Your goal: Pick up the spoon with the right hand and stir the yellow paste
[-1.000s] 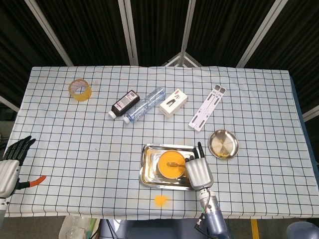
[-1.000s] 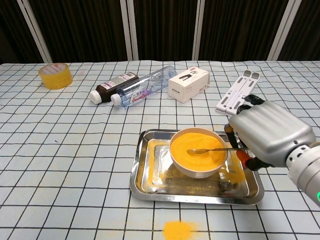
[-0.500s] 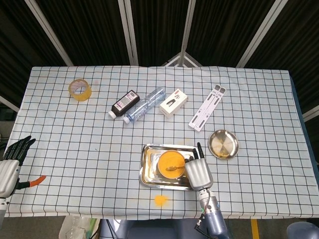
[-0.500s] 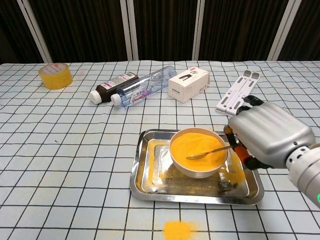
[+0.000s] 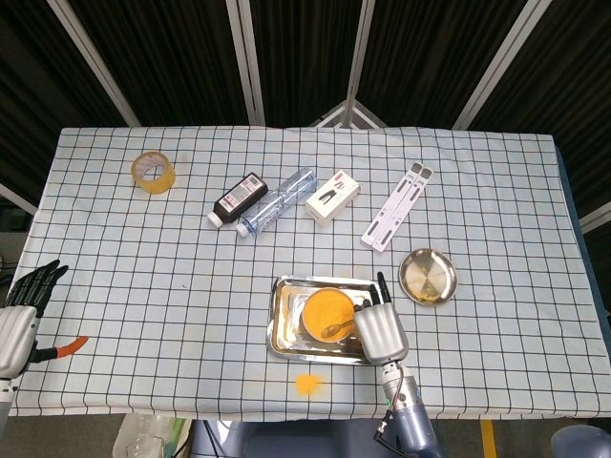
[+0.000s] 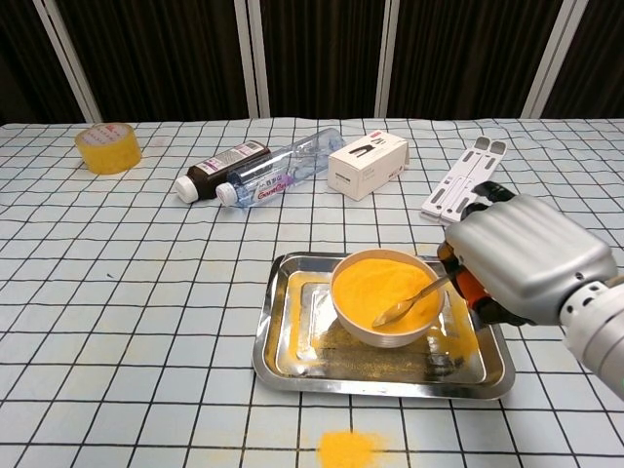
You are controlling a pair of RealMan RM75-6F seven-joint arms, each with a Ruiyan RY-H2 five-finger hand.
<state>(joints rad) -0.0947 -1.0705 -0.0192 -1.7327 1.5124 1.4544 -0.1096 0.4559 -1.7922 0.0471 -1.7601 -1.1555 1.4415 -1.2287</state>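
while the right hand (image 6: 522, 258) holds the spoon (image 6: 408, 302), yellow paste (image 6: 375, 284) fills the bowl (image 6: 388, 334).

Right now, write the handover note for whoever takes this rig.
Right hand holds the spoon by its handle; the spoon's tip is in the yellow paste near the bowl's front edge.
Left hand is at the table's left edge, fingers apart, holding nothing.
The bowl sits in the steel tray. Some paste is spilled on the cloth in front of the tray.
Done: spoon picked up, placed in the paste.
Left: stirring; how far along, the frames don't show.
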